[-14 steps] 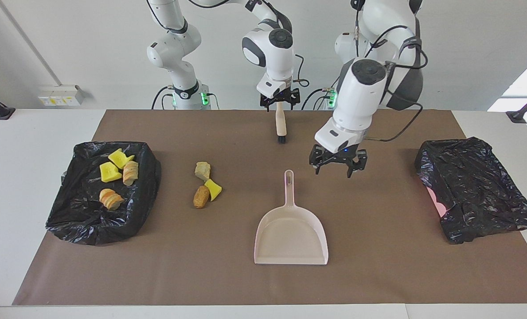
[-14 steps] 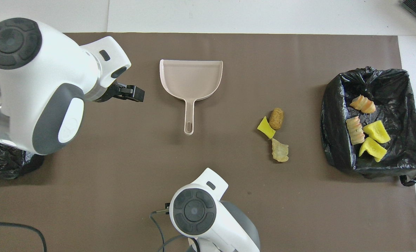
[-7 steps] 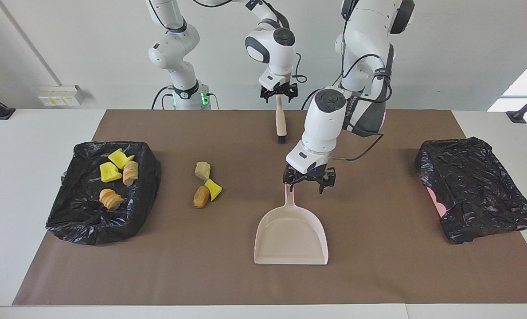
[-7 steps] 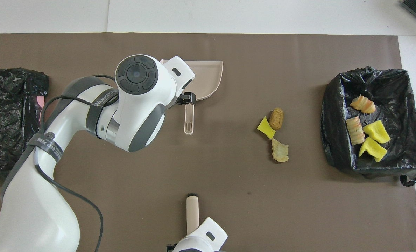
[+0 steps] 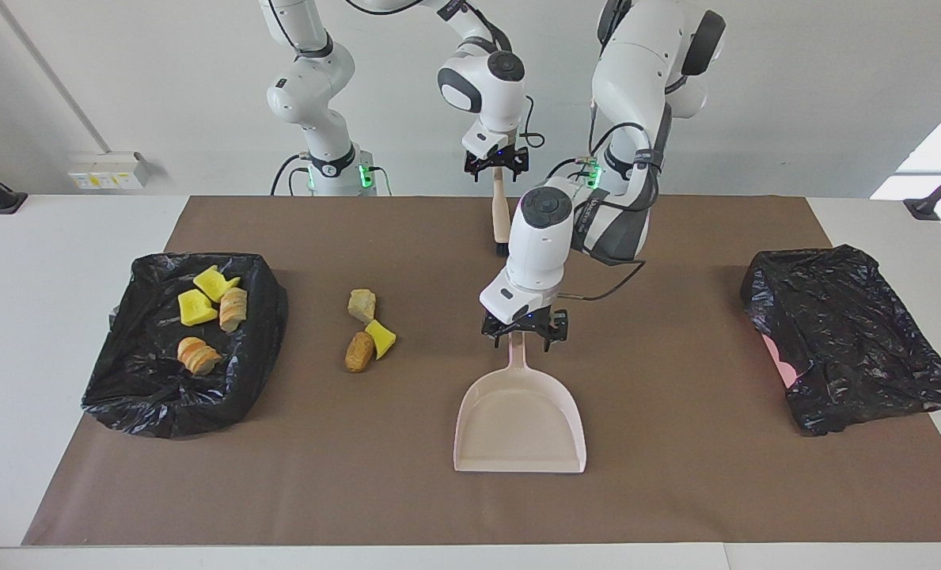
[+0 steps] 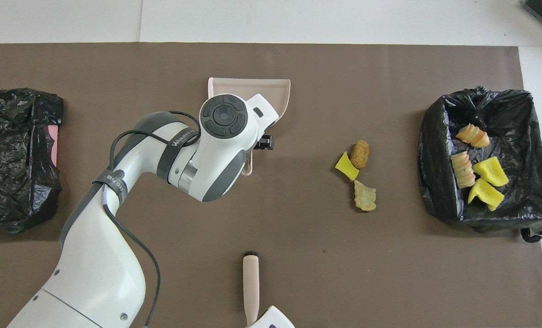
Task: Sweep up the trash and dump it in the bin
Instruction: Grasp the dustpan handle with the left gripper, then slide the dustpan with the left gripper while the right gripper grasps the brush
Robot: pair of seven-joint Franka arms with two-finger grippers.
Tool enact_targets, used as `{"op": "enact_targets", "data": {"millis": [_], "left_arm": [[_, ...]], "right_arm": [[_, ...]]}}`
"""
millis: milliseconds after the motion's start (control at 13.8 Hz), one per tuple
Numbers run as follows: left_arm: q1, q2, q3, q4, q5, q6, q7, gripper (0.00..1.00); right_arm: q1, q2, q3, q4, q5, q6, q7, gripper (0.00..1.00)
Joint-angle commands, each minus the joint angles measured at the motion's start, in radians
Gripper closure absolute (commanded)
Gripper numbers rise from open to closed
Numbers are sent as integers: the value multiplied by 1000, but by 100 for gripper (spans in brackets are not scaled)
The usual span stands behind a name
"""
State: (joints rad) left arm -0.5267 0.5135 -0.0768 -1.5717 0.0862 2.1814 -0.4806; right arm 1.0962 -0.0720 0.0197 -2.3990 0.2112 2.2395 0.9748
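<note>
Facing view shows my left gripper (image 5: 522, 336) at the centre of the frame, low over the handle of the pale pink dustpan (image 5: 520, 419), its fingers spread apart on either side of the handle and not clamped on it. The dustpan lies flat on the brown mat (image 5: 676, 475), its open mouth toward the bottom of the frame.

My right gripper (image 5: 498, 168) sits at the top centre of the frame over the end of the pale pink brush (image 5: 501, 222); its black bristles are toward the bottom of the frame. Whether that gripper has a grip on the brush I cannot tell.

Three pieces of trash lie loose on the mat, left of centre: a beige lump (image 5: 361, 305), a yellow sponge chunk (image 5: 381, 338) and a brown lump (image 5: 358, 351), the last two touching. Four more pieces (image 5: 210, 305) lie in the black-lined bin (image 5: 153, 396) at the left edge of the frame: two yellow, two tan and striped.

Another black bag (image 5: 850, 340) lies crumpled at the right edge of the frame, a bit of pink showing at its side
</note>
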Motion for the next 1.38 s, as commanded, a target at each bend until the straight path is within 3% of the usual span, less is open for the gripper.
{"op": "enact_targets", "data": {"millis": [0, 145, 217, 362, 507, 651, 941, 1303], "left_arm": [[-13, -4, 14, -5, 23, 11, -27, 13], [-15, -4, 14, -5, 23, 11, -26, 47], [-15, -4, 12, -8, 20, 15, -26, 67], [-16, -3, 12, -16, 20, 15, -24, 77], [-19, -7, 14, -11, 21, 5, -13, 100], [-9, -38, 14, -14, 23, -15, 29, 100], [25, -139, 14, -39, 21, -213, 349, 100], [65, -170, 14, -47, 17, -295, 686, 100]], "right_arm": [[-3, -29, 2, -29, 17, 20, 10, 23], [-3, -22, 2, -29, 17, 22, 21, 98], [-3, -22, 2, -29, 17, 22, 13, 100], [-7, -12, 2, -25, 16, 23, 7, 100], [-9, -8, 0, -19, 11, 20, -22, 100], [-9, -6, 0, -11, -1, 8, -24, 100], [-18, -26, -7, 0, -26, -59, -59, 100], [-157, -179, -6, 11, -64, -280, -217, 100]]}}
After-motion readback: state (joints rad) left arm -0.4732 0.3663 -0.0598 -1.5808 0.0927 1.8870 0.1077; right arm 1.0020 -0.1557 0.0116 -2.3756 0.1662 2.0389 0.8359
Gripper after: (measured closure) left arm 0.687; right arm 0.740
